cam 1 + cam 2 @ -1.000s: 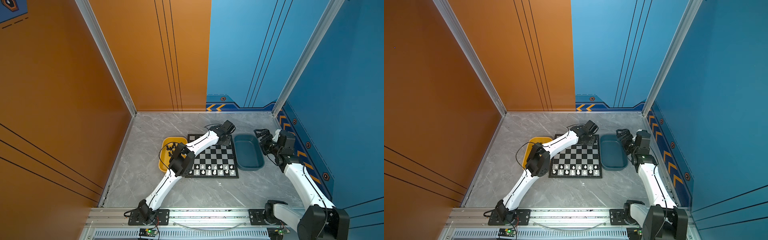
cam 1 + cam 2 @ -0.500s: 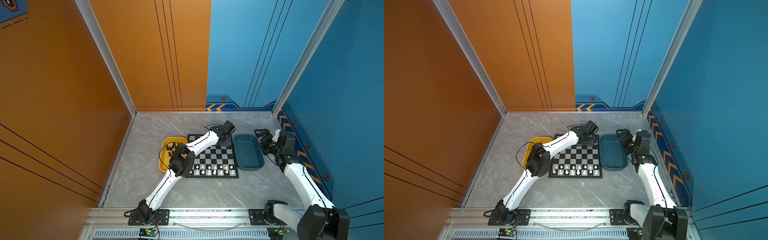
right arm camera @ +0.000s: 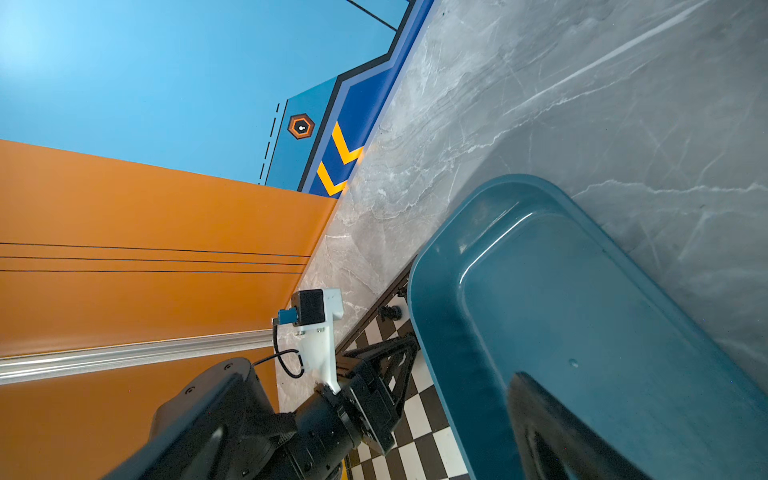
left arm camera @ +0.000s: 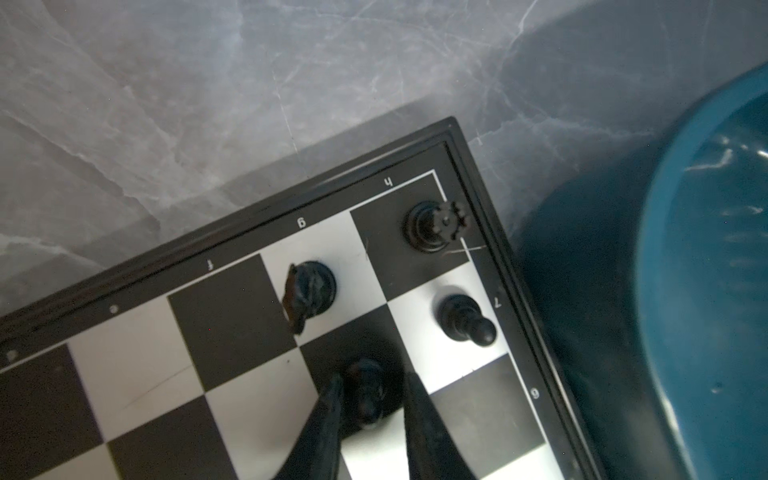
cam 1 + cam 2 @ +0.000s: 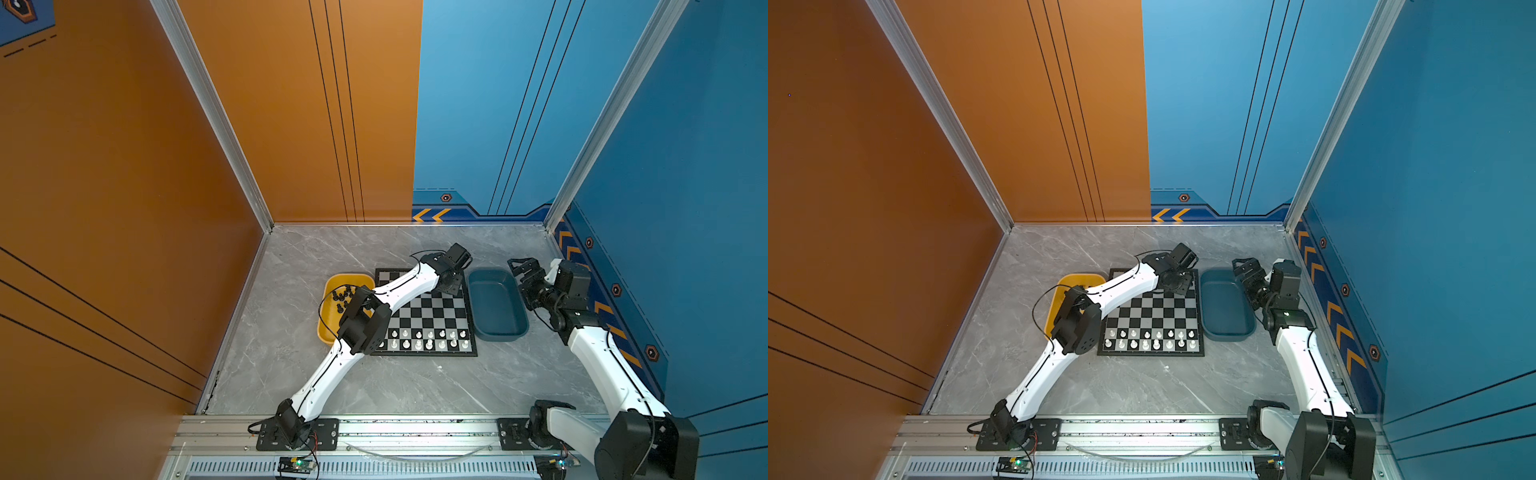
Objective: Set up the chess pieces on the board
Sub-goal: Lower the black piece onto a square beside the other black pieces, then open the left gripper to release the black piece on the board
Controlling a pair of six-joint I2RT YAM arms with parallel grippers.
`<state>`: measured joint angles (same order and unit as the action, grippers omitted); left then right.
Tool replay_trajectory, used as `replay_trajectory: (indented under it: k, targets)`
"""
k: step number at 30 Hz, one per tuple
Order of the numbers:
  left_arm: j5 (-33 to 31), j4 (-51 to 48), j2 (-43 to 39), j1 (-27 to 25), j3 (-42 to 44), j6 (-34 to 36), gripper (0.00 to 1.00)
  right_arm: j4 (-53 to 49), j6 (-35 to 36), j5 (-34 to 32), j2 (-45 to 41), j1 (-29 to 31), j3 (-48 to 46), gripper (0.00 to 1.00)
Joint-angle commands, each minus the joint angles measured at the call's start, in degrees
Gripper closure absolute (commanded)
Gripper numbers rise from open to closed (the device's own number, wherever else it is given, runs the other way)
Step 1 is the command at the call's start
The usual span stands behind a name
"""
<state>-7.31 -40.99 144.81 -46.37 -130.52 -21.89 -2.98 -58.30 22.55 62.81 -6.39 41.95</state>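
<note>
The board (image 5: pixel 424 307) lies between two trays in both top views. My left gripper (image 4: pixel 372 376) reaches over its far right corner, fingers (image 4: pixel 328 411) straddling a black pawn (image 4: pixel 368 390) that stands on a dark square. The jaws are open a little, with thin gaps on each side of the pawn. Beside it stand a black rook (image 4: pixel 434 226) in the corner, a knight (image 4: pixel 309 291) and another pawn (image 4: pixel 465 320). Several more black pieces (image 5: pixel 341 296) lie in the yellow tray (image 5: pixel 328 328). My right gripper (image 5: pixel 524 266) hovers open and empty beyond the blue tray (image 5: pixel 496 305).
White chessmen (image 5: pixel 428 338) fill the two near rows of the board. The blue tray (image 3: pixel 582 311) holds nothing and sits close to the board's right edge. The left arm (image 5: pixel 399 286) lies diagonally across the board to its far right corner and over the yellow tray. Walls enclose the grey table.
The left jaws have eased apart around the pawn. Neither arm has visibly shifted in the top views.
</note>
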Motion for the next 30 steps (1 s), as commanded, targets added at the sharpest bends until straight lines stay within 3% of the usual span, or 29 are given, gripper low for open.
replay_trajectory:
  k: [1, 22, 30]
  targets:
    - [-1.01, -3.06, -0.24, -0.74, 2.51, 0.79, 0.71, -0.04, 1.09, 1.1, -0.13, -0.37, 1.02, 0.0]
    - [-3.32, -3.04, -5.27, -1.5, 7.62, 1.41, 0.64, -0.84, 0.91, 1.01, -2.14, -0.37, 0.63, 0.0]
    - [-4.49, -2.99, -12.96, -2.14, 11.82, 2.45, 0.64, -1.06, 0.91, 0.83, -2.87, -0.3, 0.58, 0.0]
